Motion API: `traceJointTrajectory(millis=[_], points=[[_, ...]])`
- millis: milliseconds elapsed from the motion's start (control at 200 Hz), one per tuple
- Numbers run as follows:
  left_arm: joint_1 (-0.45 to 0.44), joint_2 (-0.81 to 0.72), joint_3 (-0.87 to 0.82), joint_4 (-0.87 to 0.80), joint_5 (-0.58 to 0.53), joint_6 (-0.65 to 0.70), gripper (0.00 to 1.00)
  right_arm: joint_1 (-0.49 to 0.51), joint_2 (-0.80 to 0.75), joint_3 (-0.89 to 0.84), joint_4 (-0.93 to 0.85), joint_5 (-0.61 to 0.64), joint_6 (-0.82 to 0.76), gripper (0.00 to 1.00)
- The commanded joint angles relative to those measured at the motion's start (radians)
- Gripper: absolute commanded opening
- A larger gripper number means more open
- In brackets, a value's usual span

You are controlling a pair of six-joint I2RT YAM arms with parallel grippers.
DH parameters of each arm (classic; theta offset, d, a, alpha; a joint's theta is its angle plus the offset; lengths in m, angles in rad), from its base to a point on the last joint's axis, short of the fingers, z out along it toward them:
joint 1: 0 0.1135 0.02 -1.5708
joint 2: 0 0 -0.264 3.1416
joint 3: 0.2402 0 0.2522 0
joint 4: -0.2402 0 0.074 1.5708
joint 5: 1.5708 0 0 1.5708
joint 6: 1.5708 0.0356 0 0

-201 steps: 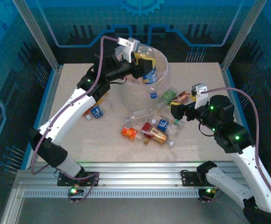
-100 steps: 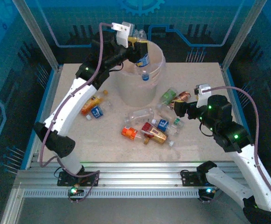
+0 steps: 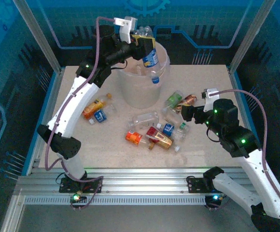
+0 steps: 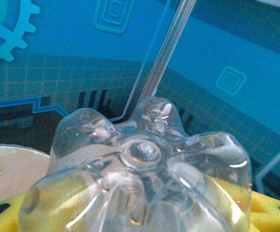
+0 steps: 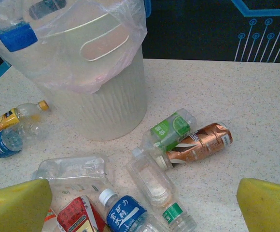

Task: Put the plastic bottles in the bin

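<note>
Plastic bottles lie scattered over the middle of the tabletop, and one bottle with a blue and yellow label (image 3: 150, 57) hangs cap-down over the bin (image 3: 130, 94). The left gripper (image 3: 141, 48) is closed on that bottle near its base, and the left wrist view looks straight at its clear ribbed bottom (image 4: 142, 154). The bin stands toward the far edge of the tabletop, about midway along it, with a clear bag over its rim.

The right gripper (image 3: 184, 113) hovers above the right part of the tabletop, wide open and holding nothing, its yellow fingers (image 5: 19, 205) well apart. Below it lie a green-label bottle (image 5: 171, 130) touching a copper-label bottle (image 5: 200, 142), a clear bottle (image 5: 152, 181), and a small blue-label bottle (image 5: 123, 212). Near the left edge, an orange-label bottle (image 3: 94, 107) and another blue-label bottle (image 3: 100, 116) lie just beside each other.
</note>
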Motion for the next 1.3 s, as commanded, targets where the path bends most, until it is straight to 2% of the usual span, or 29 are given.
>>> traceJointTrajectory(millis=[0, 160, 390, 695, 1016, 1291], points=[[0.042, -0.029, 0.074, 0.067, 0.032, -0.069, 0.31, 0.007, -0.026, -0.013, -0.01, 0.028, 0.022, 1.0], [0.09, 0.05, 0.166, 0.099, -0.016, -0.039, 0.3, 0.005, -0.017, -0.009, -0.022, 0.039, 0.027, 1.0], [0.114, 0.192, 0.297, 0.04, -0.153, 0.099, 0.29, 0.005, -0.005, 0.002, -0.035, 0.044, 0.041, 1.0], [0.115, 0.309, 0.3, -0.044, -0.24, 0.255, 0.32, 0.001, 0.047, 0.02, -0.063, 0.075, 0.065, 1.0], [0.114, 0.402, 0.3, -0.228, -0.314, 0.409, 0.32, -0.001, 0.089, 0.01, -0.05, 0.066, 0.079, 1.0], [0.093, 0.46, 0.298, -0.4, -0.356, 0.463, 0.32, -0.007, 0.099, -0.001, -0.042, 0.066, 0.09, 1.0]])
